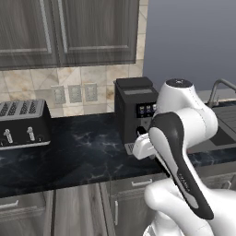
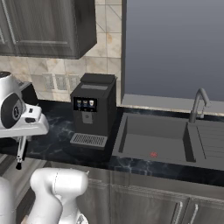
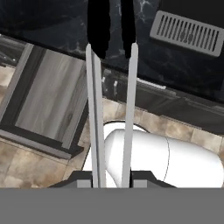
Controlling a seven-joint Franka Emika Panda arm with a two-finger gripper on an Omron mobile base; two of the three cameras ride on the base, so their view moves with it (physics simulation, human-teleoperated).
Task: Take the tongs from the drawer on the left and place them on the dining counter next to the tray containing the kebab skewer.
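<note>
While your gripper [image 3: 113, 179] is clamped on the tongs [image 3: 111, 87], their two silvery arms run straight out ahead of it to the black ends over the black-topped counter's [image 3: 144, 65] front edge. Off to one side of the tongs the drawer [image 3: 41, 96] stands pulled open, its rim near them. Beyond the tips on the other side sits the coffee machine's drip grille [image 3: 188, 31], well apart.
</note>
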